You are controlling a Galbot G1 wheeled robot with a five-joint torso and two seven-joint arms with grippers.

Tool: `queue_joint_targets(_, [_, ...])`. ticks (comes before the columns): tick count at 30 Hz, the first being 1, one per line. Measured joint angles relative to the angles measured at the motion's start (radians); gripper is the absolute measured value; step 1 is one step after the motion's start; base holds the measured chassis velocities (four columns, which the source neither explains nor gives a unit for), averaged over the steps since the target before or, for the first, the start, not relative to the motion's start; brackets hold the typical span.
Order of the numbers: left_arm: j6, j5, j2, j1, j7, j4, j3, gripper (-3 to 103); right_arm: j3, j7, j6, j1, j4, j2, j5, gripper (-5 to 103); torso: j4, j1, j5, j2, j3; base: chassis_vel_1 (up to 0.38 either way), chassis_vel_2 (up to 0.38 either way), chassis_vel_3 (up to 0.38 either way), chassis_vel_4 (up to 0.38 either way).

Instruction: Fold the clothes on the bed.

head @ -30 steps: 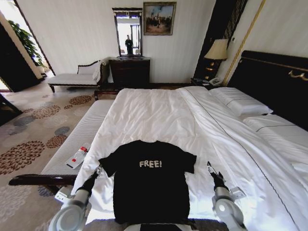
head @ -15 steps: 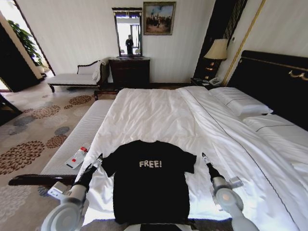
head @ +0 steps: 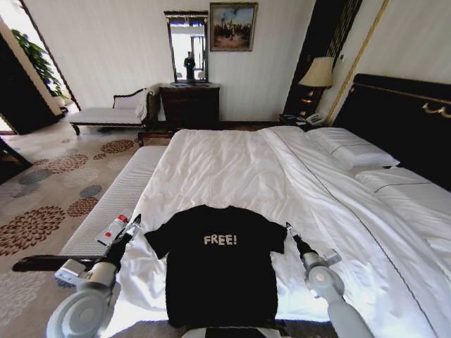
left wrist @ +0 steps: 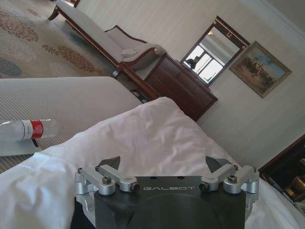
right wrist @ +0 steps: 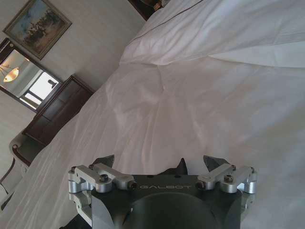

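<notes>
Black T-shirt (head: 217,264) lies flat at the near end of the bed (head: 232,169).
Left gripper (head: 130,227) and right gripper (head: 289,230) flank its sleeves, fingers spread, holding nothing; collar points far, hem near.

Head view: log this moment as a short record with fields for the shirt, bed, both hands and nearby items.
shirt: black T-shirt with white "FREE!" lettering, spread flat, unfolded
bed: white duvet, pillows toward the dark headboard
left hand: open, beside the shirt's left sleeve, at the duvet's edge
right hand: open, by the shirt's right sleeve
bench: striped bench along the bed's left side
bottle: water bottle lying on the bench
</notes>
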Motion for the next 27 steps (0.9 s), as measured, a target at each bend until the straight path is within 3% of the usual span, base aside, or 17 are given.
queue_joint_targets(10, [0.0,0.015,-0.023,0.019,-0.016,-0.018,-0.005,100,-0.026,-0.046,0.002,0.084,-0.146,-0.013,0.005,102,-0.0001,0.0,0.0001,0.0,0.0,0.0,0.0,0.0,0.0])
queue_joint_targets(13, [0.0,0.025,-0.037,0.025,-0.018,-0.02,-0.003,100,-0.035,-0.056,0.005,0.098,-0.164,-0.012,0.005,98,0.0,0.0,0.0001,0.0,0.0,0.0,0.0,0.0,0.0])
queue_joint_targets(17, [-0.003,0.048,-0.063,0.043,-0.019,-0.024,0.003,100,-0.046,-0.07,0.009,0.107,-0.172,-0.002,0.004,78,0.0001,0.0,0.0001,0.0,0.0,0.0,0.0,0.0,0.0])
queue_joint_targets(19, [-0.004,0.051,-0.068,0.046,-0.019,-0.025,0.004,100,-0.048,-0.073,0.01,0.106,-0.171,0.003,0.003,78,0.0001,0.0,0.0001,0.0,0.0,0.0,0.0,0.0,0.0])
queue_joint_targets(22, [-0.007,0.054,-0.08,0.053,-0.022,-0.033,0.006,100,-0.049,-0.074,0.016,0.095,-0.161,0.019,-0.002,60,0.0,0.0,0.0001,0.0,0.0,0.0,0.0,0.0,0.0])
queue_joint_targets(27, [-0.01,0.057,-0.081,0.064,-0.023,-0.033,0.005,100,-0.042,-0.073,0.022,0.085,-0.151,0.028,-0.013,44,0.0,0.0,0.0001,0.0,0.0,0.0,0.0,0.0,0.0])
